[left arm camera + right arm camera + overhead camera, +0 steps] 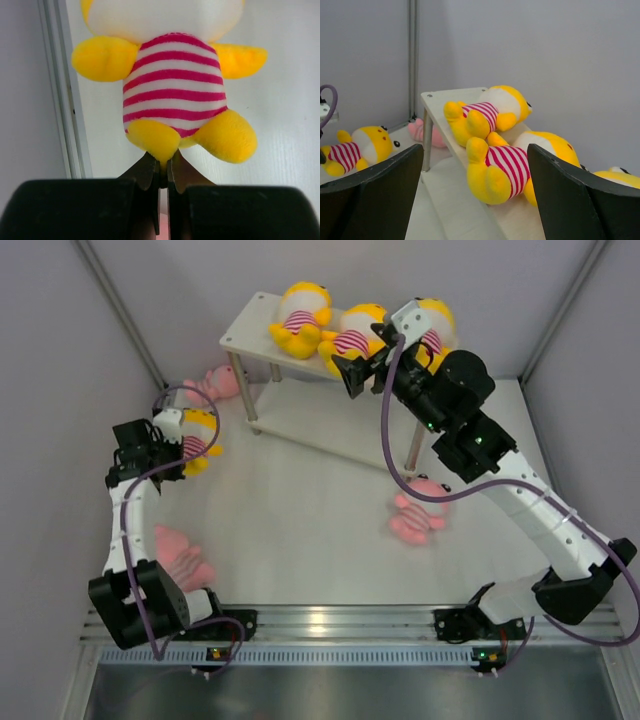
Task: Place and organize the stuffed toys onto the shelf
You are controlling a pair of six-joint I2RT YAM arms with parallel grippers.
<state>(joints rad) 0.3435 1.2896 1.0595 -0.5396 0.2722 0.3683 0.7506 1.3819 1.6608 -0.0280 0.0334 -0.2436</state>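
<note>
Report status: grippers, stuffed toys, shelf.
Left gripper shut on yellow striped-belly plush toy. Right gripper open, hanging over cream wooden two-tier shelf. Three yellow toys on top board, three pink plush toys on table. Right arm blocks shelf's right side.

The yellow toy [175, 95] is soft plush cloth with a short, fuzzy, matt pile; its striped belly is a smoother, flatter fabric. The pink toy [415, 515] is identical plush.

- Shelf board [437, 97]: pale, smooth, matt, wood-like.
- Shelf legs [247, 395]: thin metal with a dull sheen.
- Right gripper fingers [375, 195]: black, matt, plastic-looking.
- Table [300, 510]: white, matt, smooth.
- Front rail [330, 622]: ribbed bare metal, reflective.
- Cable [386, 455]: smooth purple sheath.
</note>
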